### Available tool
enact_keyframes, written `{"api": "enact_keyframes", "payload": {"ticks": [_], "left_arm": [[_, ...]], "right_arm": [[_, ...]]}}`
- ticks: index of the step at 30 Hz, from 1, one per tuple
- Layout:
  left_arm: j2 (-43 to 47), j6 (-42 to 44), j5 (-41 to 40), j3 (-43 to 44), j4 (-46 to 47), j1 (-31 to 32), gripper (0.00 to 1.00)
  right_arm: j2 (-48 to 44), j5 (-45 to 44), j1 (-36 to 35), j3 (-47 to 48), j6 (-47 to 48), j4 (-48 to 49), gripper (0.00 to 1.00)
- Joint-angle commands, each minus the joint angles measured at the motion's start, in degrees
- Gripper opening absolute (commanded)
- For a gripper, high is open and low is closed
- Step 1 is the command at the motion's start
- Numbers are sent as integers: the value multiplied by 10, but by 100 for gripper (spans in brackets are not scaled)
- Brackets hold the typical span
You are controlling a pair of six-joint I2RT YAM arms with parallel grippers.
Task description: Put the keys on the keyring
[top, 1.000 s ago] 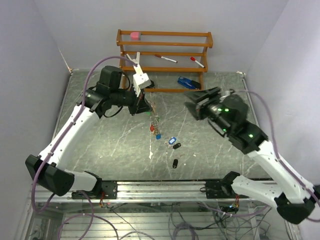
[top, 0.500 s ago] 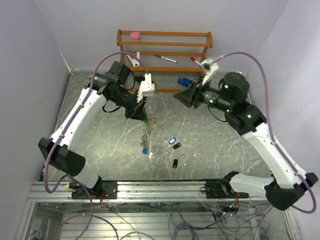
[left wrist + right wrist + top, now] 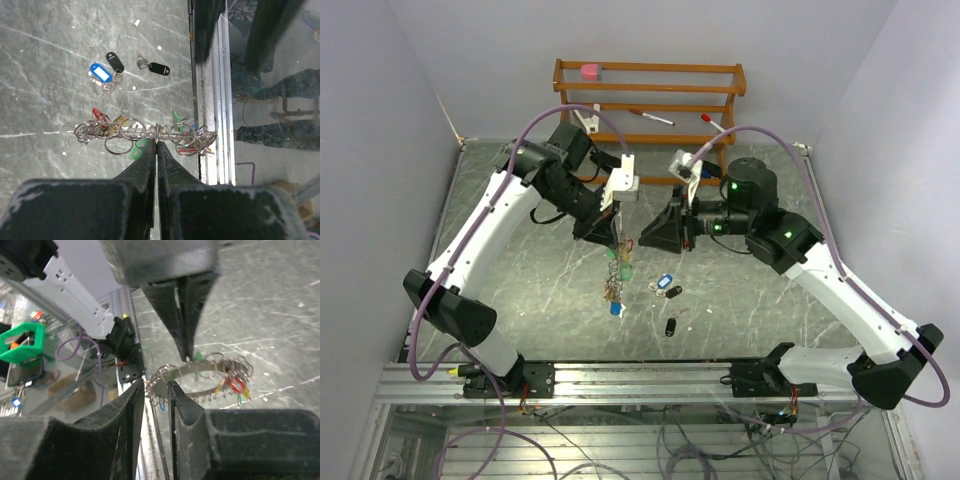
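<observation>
My left gripper (image 3: 612, 235) is shut on the keyring (image 3: 615, 272), a thin wire loop that hangs from it above the table with red, yellow, green and blue tags. In the left wrist view the fingertips (image 3: 150, 150) pinch the wire at the middle of the keyring (image 3: 125, 132). My right gripper (image 3: 648, 238) points left, just right of the ring. In the right wrist view its jaws (image 3: 157, 390) stand a narrow gap apart, with the near end of the keyring (image 3: 200, 371) at that gap. The loose keys lie on the table: a blue-tagged one (image 3: 665, 283) and two black ones (image 3: 674, 292) (image 3: 670, 326).
A wooden rack (image 3: 650, 90) stands at the back with a pink block (image 3: 590, 71) and two red-capped pens (image 3: 650, 117) (image 3: 713, 123). A blue object (image 3: 692, 172) shows partly behind the right wrist. An aluminium rail (image 3: 640, 380) runs along the near edge.
The right gripper swung down and left from near the rack to just beside the hanging keyring. The left gripper moved a little toward the near edge with the ring. The loose keys have not moved.
</observation>
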State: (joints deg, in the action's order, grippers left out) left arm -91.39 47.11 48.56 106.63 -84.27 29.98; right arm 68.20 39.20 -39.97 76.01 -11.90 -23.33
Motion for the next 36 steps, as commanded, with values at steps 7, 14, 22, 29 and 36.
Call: {"api": "enact_keyframes", "payload": {"ticks": [7,14,22,29,36], "left_arm": [[-16,-5,-1,40,-13,61,7],[-12,-10,-4,48,-13,74,7],[-8,-14,-4,55,-11,79,7],[-5,-9,-5,44,-10,80,7],[-4,-1,-3,15,-14,79,7]], "right_arm": [[35,27,-34,-4,46,-14,22],[24,38,-34,-19,59,-39,16],[14,54,-36,-53,38,-19,14],[9,36,-49,-66,31,15,12],[-63,-12,-49,-109,40,35,13]]}}
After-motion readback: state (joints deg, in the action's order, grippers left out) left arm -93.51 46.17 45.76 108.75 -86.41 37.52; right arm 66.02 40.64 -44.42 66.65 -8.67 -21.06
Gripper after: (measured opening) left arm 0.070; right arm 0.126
